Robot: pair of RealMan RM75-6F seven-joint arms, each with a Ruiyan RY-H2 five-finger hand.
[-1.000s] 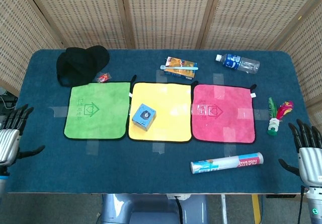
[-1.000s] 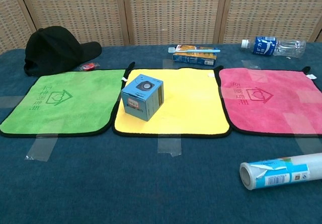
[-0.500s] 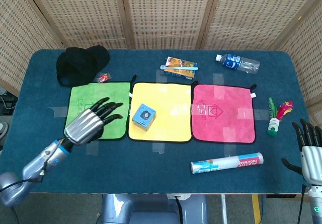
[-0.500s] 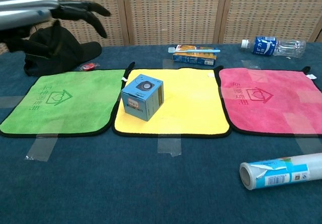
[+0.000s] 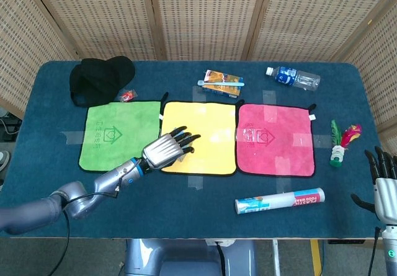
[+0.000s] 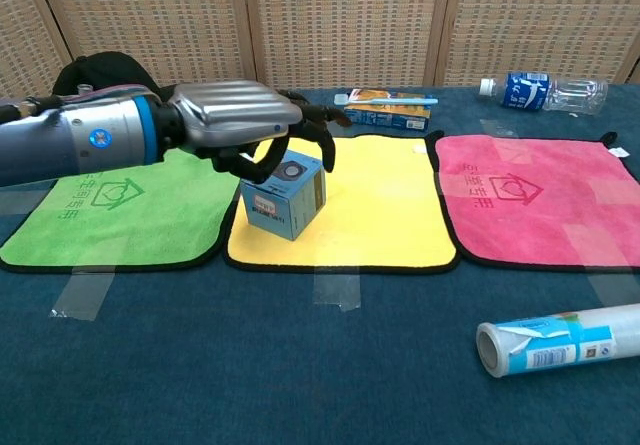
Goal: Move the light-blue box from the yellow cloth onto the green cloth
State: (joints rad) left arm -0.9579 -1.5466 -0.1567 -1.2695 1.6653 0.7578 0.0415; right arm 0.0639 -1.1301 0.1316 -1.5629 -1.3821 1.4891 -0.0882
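The light-blue box [image 6: 284, 194] sits on the left part of the yellow cloth [image 6: 370, 205], beside the green cloth [image 6: 120, 210]. The left hand [image 6: 237, 125] hovers directly above it, fingers [image 6: 318, 115] partly closed and curved down, holding nothing. The right hand [image 5: 384, 188] rests apart at the table's [image 5: 205, 195] right edge, fingers apart and empty.
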